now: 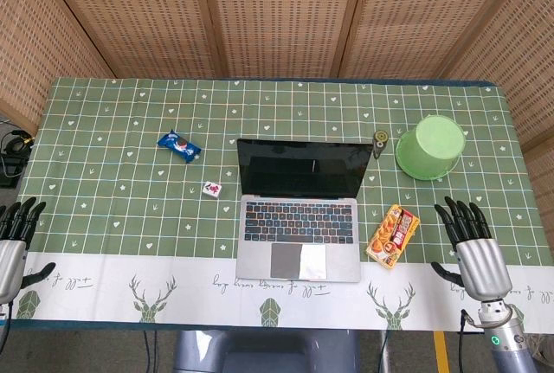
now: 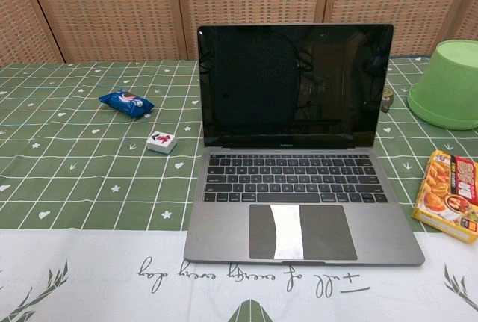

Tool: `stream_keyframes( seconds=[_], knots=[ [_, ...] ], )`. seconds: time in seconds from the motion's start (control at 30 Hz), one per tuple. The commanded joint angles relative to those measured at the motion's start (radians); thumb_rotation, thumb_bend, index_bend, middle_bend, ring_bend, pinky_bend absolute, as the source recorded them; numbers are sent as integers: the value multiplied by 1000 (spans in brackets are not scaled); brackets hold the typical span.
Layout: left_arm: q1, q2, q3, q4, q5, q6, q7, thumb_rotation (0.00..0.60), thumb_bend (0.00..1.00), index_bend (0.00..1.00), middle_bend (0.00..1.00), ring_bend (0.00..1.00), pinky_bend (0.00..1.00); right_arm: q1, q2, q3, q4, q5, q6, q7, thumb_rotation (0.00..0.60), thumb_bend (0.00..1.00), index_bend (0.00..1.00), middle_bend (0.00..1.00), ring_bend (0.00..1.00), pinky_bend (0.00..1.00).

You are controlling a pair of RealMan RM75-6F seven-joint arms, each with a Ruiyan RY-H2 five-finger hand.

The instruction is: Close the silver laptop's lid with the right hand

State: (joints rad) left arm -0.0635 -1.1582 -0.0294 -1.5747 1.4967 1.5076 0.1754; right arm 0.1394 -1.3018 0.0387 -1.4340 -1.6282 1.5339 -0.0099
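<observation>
fingers (image 1: pixel 457 214) of right hand (image 1: pixel 474 256) spread; laptop (image 2: pixel 299 165) label unreadable.

From my head view, the left hand (image 1: pixel 12 239) is cut off by the picture's left edge, so I see only part of it. The right arm below the right hand (image 1: pixel 472 247) runs out at the bottom edge. My chest view shows neither hand. There the green bucket (image 2: pixel 447 83) is cropped at the right edge, as is the snack box (image 2: pixel 450 195). A small dark object (image 1: pixel 379 139) behind the laptop (image 1: pixel 299 209) is too small to identify; the lid mostly hides it in the chest view.
</observation>
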Motion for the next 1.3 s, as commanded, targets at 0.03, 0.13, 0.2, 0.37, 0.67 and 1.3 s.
stream_keyframes(
  seconds=[0.03, 0.13, 0.2, 0.37, 0.67, 1.3],
  knots=[
    [1, 1, 0, -1, 2, 3, 0, 600, 0, 0, 0, 0, 0, -1, 0, -1, -1, -1, 2, 0, 600, 218, 0, 0, 0, 0],
    [3, 2, 0, -3, 3, 7, -1, 600, 0, 0, 0, 0, 0, -1, 1, -1, -3, -4, 4, -1, 600, 218, 0, 0, 0, 0],
    [4, 4, 0, -3, 2, 8, -2, 600, 0, 0, 0, 0, 0, -2, 1, -2, -4, -4, 4, -2, 600, 218, 0, 0, 0, 0],
    [4, 6, -2, -6, 5, 13, -5, 600, 0, 0, 0, 0, 0, -1, 2, -3, -8, -8, 6, -1, 600, 218, 0, 0, 0, 0],
    [2, 7, -4, -6, 3, 10, -3, 600, 0, 0, 0, 0, 0, 4, 9, -1, -21, 3, -10, 35, 600, 219, 0, 0, 0, 0],
    [-5, 0, -20, 15, -40, -15, -6, 600, 0, 0, 0, 0, 0, 168, 74, 188, -293, 247, -275, 461, 600, 267, 0, 0, 0, 0]
  ],
)
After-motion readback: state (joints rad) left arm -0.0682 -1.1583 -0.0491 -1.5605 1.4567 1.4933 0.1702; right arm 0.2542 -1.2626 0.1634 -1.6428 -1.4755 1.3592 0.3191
